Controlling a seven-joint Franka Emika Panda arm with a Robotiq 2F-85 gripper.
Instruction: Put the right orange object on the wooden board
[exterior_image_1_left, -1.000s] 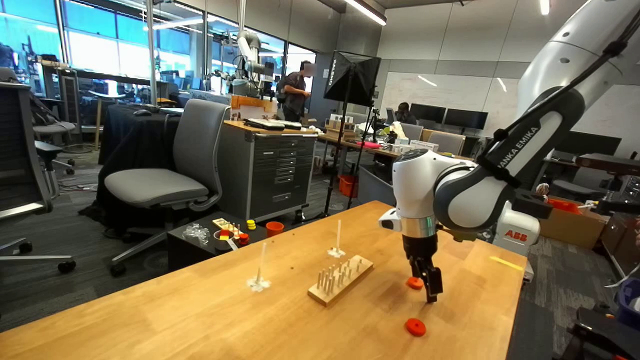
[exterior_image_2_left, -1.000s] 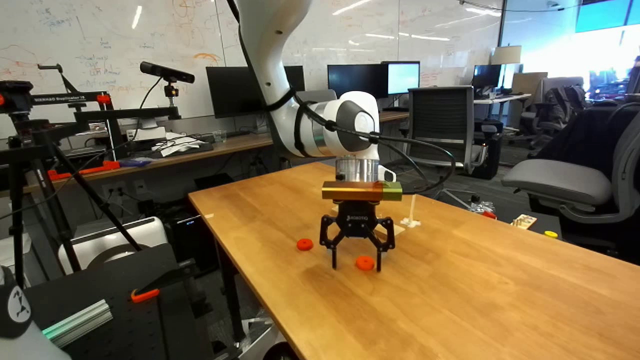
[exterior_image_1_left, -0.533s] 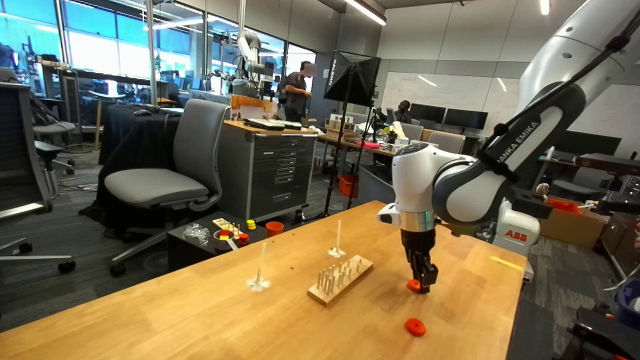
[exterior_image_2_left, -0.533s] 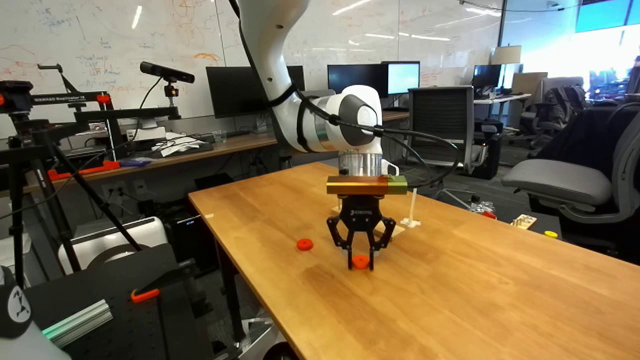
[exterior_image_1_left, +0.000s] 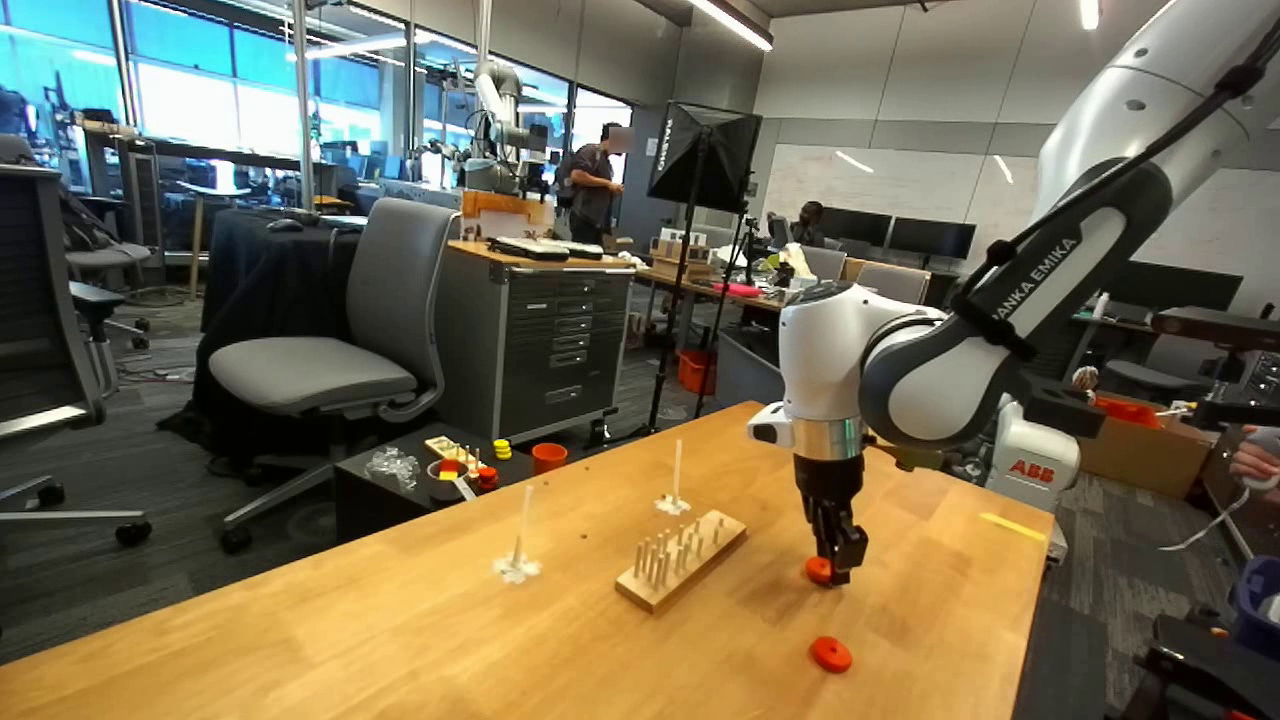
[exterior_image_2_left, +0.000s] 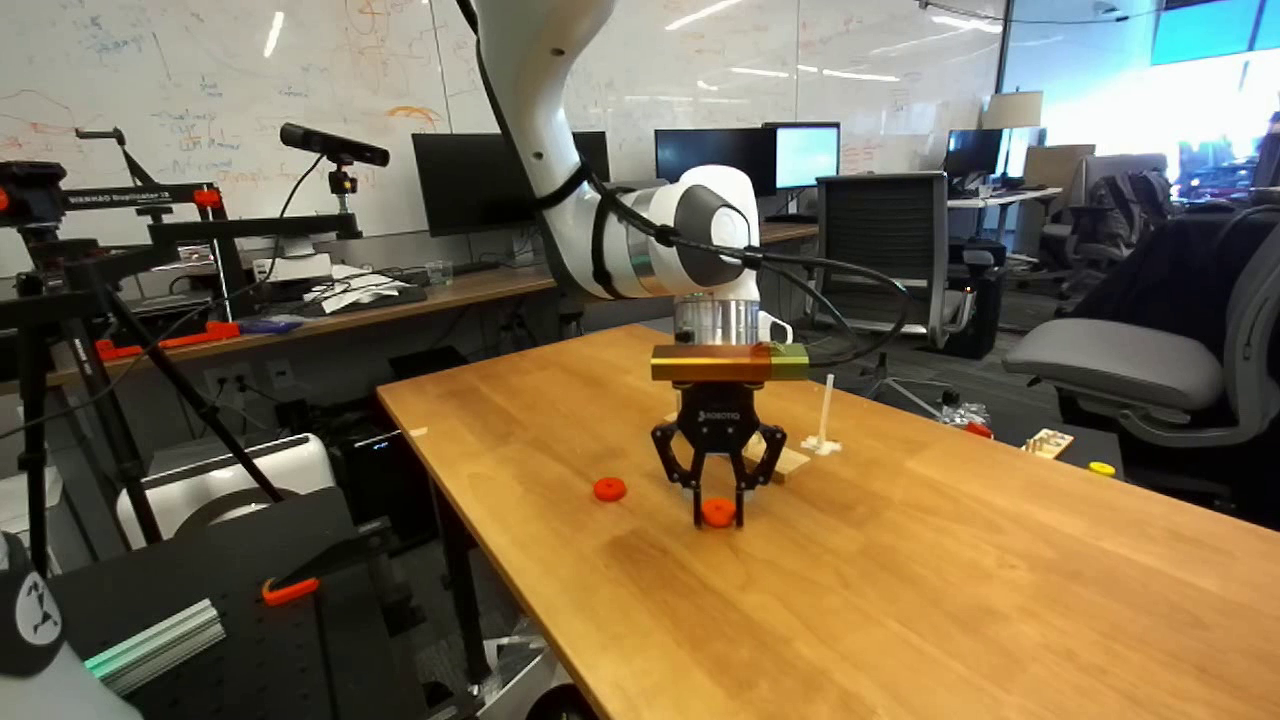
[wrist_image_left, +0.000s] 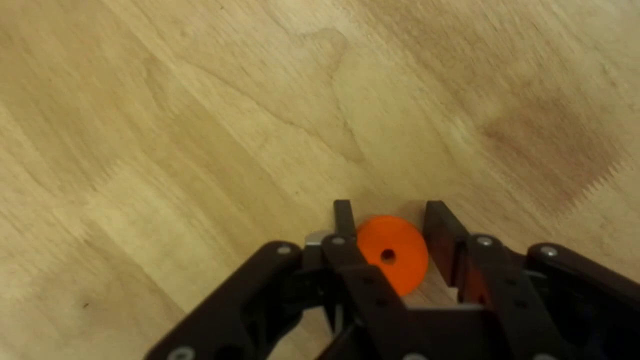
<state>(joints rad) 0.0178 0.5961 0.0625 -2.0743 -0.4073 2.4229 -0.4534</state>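
Note:
The right orange object, a small red-orange disc with a centre hole, sits between the fingers of my black gripper in an exterior view. In the wrist view, the jaws of the gripper flank the disc, and the left finger covers part of it. Whether the disc is clear of the tabletop I cannot tell. The wooden board, a pale slab with rows of upright pegs, lies a short way from the gripper; in an exterior view the board is partly hidden behind the gripper.
A second, look-alike red-orange disc lies flat on the wooden tabletop, apart from the gripper. Two thin white rods stand upright on taped bases beyond the board. A low black table with small parts stands past the table edge.
The jaws have come together on the disc. Gripper and disc have then shifted slightly toward the board. The second disc and the board have stayed put.

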